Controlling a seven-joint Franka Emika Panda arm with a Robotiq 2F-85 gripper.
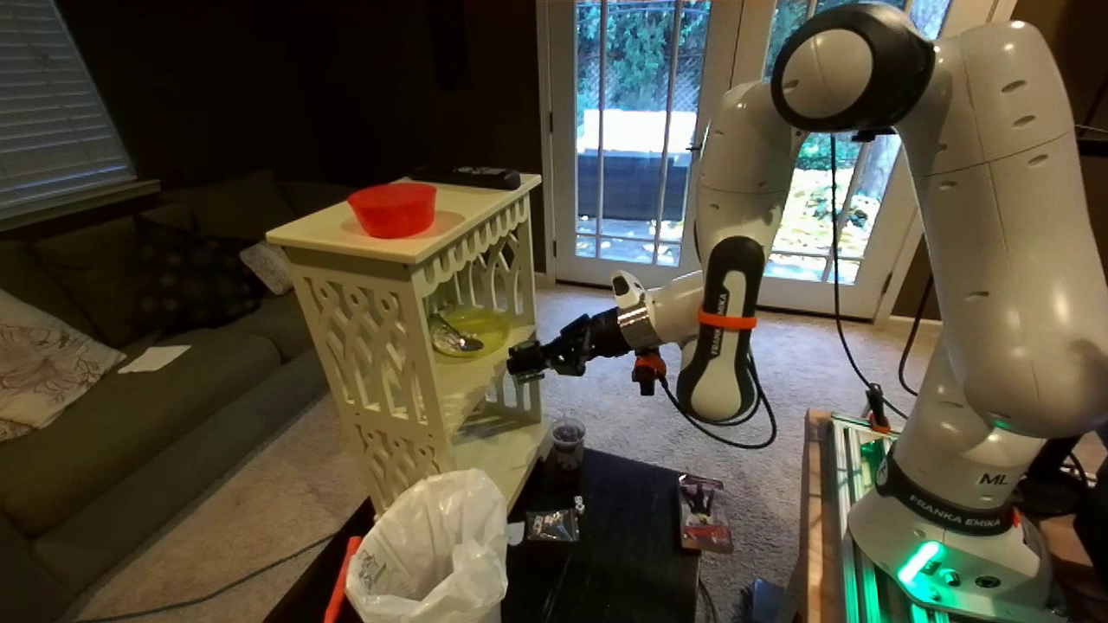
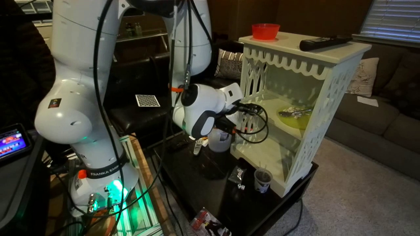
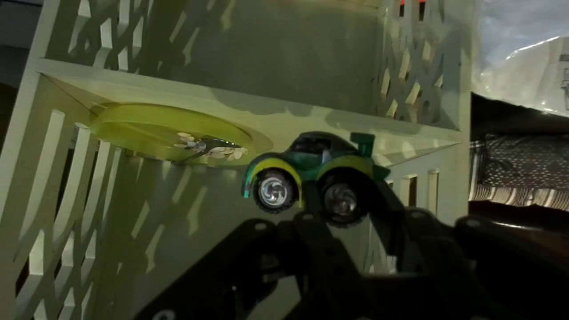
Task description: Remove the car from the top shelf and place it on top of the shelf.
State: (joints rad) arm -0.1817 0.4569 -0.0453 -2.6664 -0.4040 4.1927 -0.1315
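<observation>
The cream-white shelf stands on a dark table, with lattice sides and a flat top; it also shows in an exterior view and the wrist view. My gripper is shut on a small green and yellow toy car, its fingers around the rear wheel. The wrist view stands upside down; the car seems held wheels-up. In an exterior view the gripper and car are just in front of the shelf's open face, near the inner board's edge. In an exterior view the gripper hides the car.
A red bowl and a black remote sit on the shelf top. A yellow-green plate with a spoon lies on the inner board. A bin with a white bag and a cup stand beside the shelf.
</observation>
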